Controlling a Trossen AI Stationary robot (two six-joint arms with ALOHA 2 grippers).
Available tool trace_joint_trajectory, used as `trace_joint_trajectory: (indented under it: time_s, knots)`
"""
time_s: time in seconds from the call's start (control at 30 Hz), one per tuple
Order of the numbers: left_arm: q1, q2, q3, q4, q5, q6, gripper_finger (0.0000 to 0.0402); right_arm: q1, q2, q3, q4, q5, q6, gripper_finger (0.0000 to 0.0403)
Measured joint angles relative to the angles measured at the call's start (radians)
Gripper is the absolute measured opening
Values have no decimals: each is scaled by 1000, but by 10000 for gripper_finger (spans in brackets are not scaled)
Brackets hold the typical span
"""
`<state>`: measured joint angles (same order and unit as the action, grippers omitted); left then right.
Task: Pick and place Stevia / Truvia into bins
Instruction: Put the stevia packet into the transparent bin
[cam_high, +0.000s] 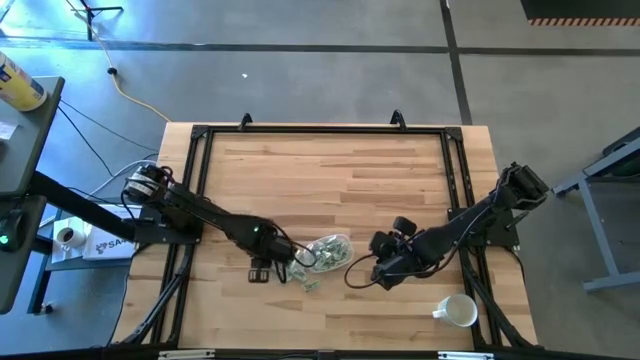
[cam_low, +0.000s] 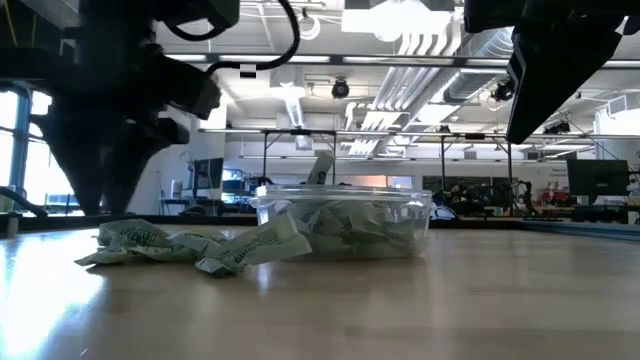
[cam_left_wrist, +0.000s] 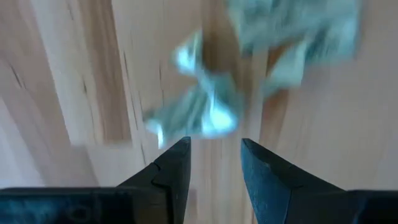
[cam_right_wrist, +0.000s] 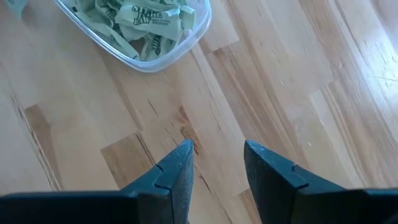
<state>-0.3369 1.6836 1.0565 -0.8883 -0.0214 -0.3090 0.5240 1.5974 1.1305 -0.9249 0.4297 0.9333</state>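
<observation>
A clear shallow bin (cam_high: 328, 250) stands on the wooden table near its front middle, holding several pale green Stevia packets (cam_right_wrist: 144, 23). More packets lie loose on the table (cam_low: 190, 247) just left of and in front of the bin (cam_low: 345, 225). My left gripper (cam_left_wrist: 214, 149) points down over the table beside this loose heap (cam_left_wrist: 199, 109), open, with nothing between its fingers. My right gripper (cam_right_wrist: 217, 149) hangs open above bare wood to the right of the bin, slanting down toward it.
A white handled mug (cam_high: 458, 311) stands near the table's front right corner. A black frame (cam_high: 320, 130) runs around the tabletop. Bare wood stretches across the far half of the table.
</observation>
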Motion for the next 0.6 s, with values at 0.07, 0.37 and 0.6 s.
trace_joint_trajectory:
  time_s: [0.07,0.37,0.6]
  knots:
    - [38,0,0,-67,38,-37,175,0,0,0,0,1,4,133]
    - [224,0,-37,47,258,-371,175,0,0,0,13,35,59,133]
    - [226,0,-102,64,237,-612,175,0,0,0,12,28,87,133]
